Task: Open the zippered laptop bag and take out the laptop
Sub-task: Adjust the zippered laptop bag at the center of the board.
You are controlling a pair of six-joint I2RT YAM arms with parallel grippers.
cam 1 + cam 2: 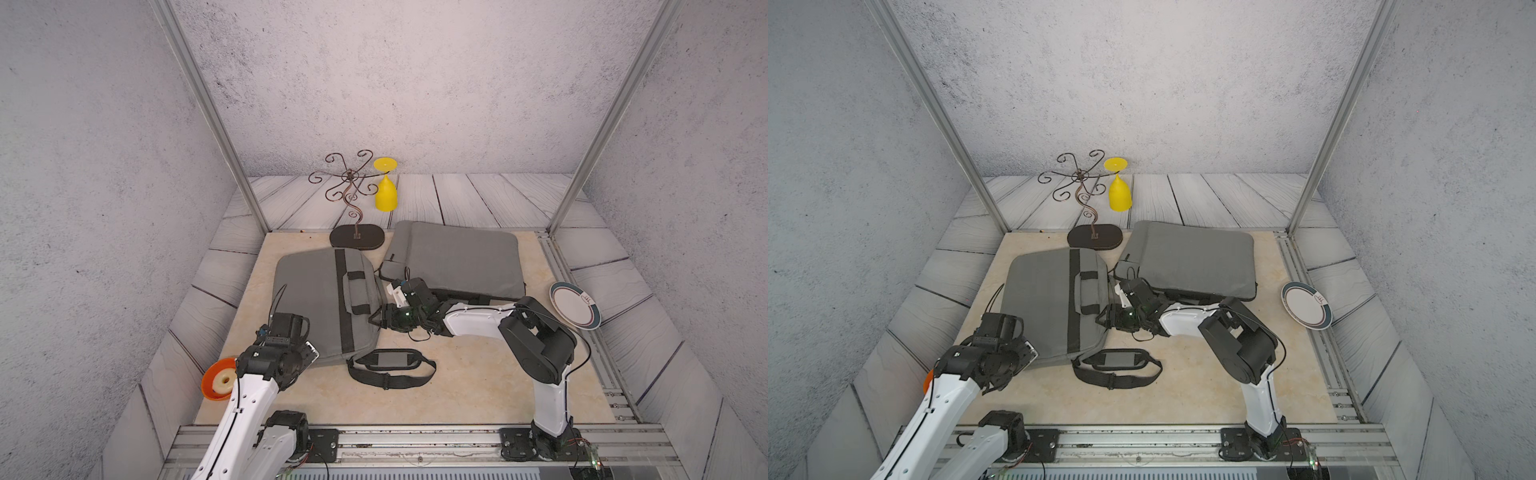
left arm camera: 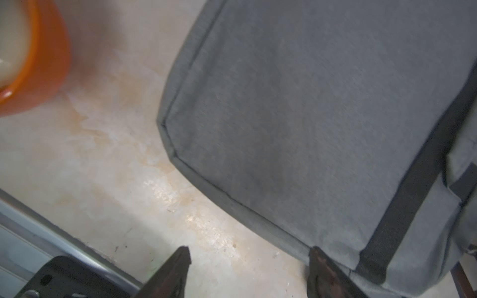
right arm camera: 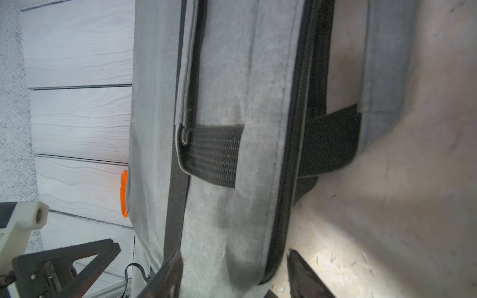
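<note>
Left tool (image 2: 249, 255) gapes beside laptop bag (image 2: 322, 103), right tool (image 3: 233, 254) straddles its zippered edge

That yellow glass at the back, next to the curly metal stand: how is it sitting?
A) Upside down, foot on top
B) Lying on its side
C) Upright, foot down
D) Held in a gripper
A: in both top views the yellow glass has its round foot on top and its mouth pointing down, beside the curly metal stand.

Robot lab cell: aluminium frame posts (image 1: 211, 112), printed backdrop walls (image 1: 395, 83), arms (image 1: 548, 399) bolted to rail (image 1: 415, 436).
</note>
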